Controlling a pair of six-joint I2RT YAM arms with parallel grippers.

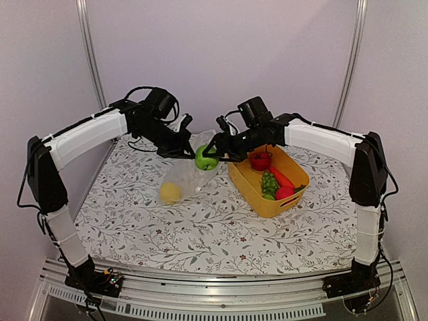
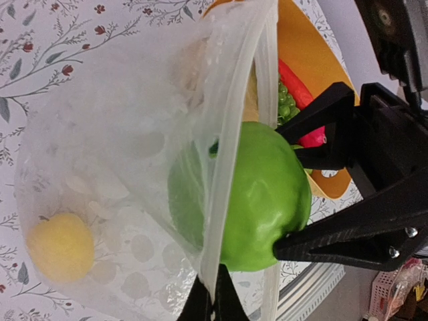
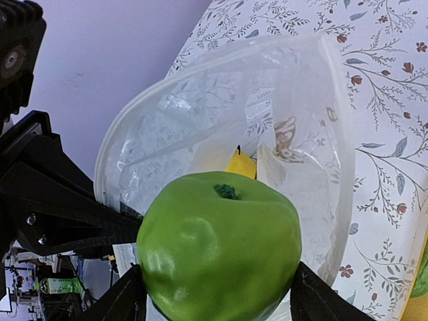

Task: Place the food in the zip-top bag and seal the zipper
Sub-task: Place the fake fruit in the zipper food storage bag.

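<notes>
My right gripper (image 1: 208, 155) is around a green apple (image 1: 206, 159) and holds it at the open mouth of the clear dotted zip-top bag (image 1: 184, 175). The apple fills the right wrist view (image 3: 221, 244), with the bag mouth (image 3: 221, 120) just behind it. My left gripper (image 1: 184, 150) is shut on the bag's zipper edge (image 2: 221, 200) and holds the mouth up. A yellow lemon (image 1: 170, 192) lies inside the bag; it also shows in the left wrist view (image 2: 60, 246). The apple (image 2: 264, 197) is partly past the rim.
A yellow tub (image 1: 289, 200) stands right of the bag, holding a red piece (image 1: 260, 159), green grapes (image 1: 269, 182), a carrot (image 1: 283, 177) and another red piece (image 1: 284, 192). The flowered tablecloth (image 1: 200, 241) covers the table.
</notes>
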